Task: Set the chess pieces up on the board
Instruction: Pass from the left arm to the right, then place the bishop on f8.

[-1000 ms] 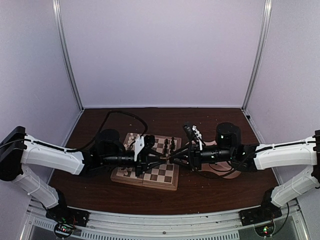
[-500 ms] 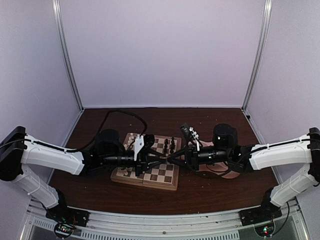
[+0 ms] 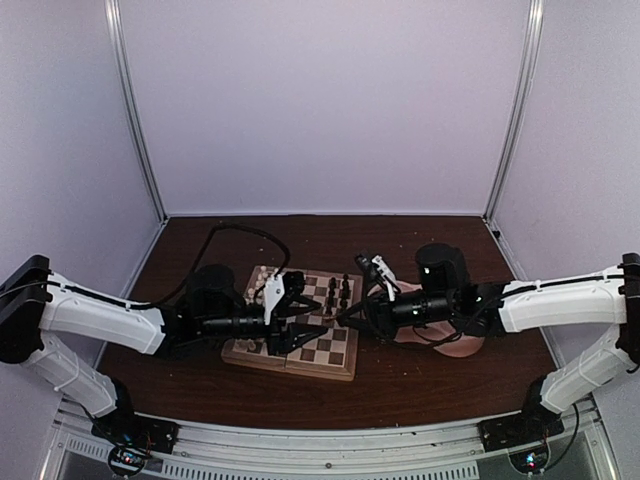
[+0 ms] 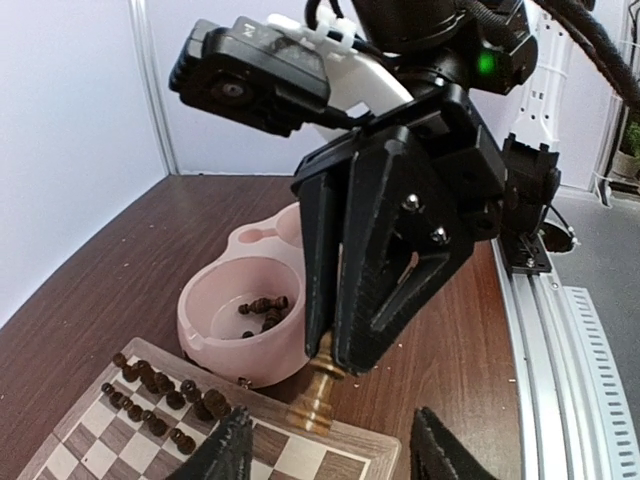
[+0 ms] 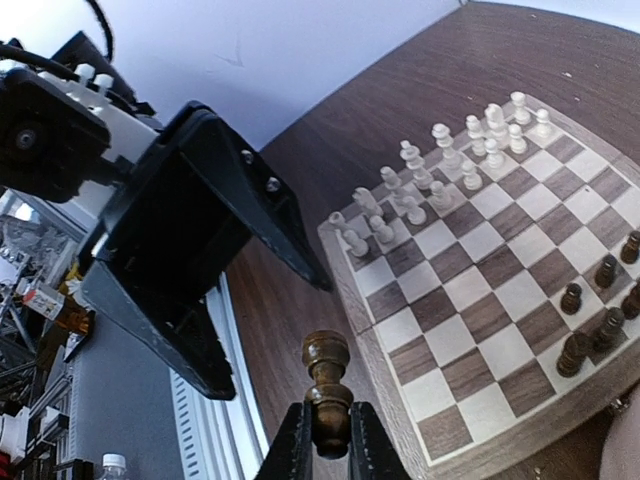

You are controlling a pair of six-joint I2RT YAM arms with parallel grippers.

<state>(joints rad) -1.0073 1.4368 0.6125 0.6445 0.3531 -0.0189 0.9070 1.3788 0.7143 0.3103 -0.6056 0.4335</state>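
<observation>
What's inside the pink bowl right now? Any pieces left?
Near compartment of the pink bowl holds a few dark pieces; no cream ones show. Far compartment's inside is mostly hidden by its rim and the right gripper, gripping a brown piece.

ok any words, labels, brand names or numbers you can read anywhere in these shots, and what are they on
No text can be read in any view.
The board and the pink bowl show no lettering.
The small tags in the clutter past the table edge, seen in the right wrist view, are too blurred to read.
</observation>
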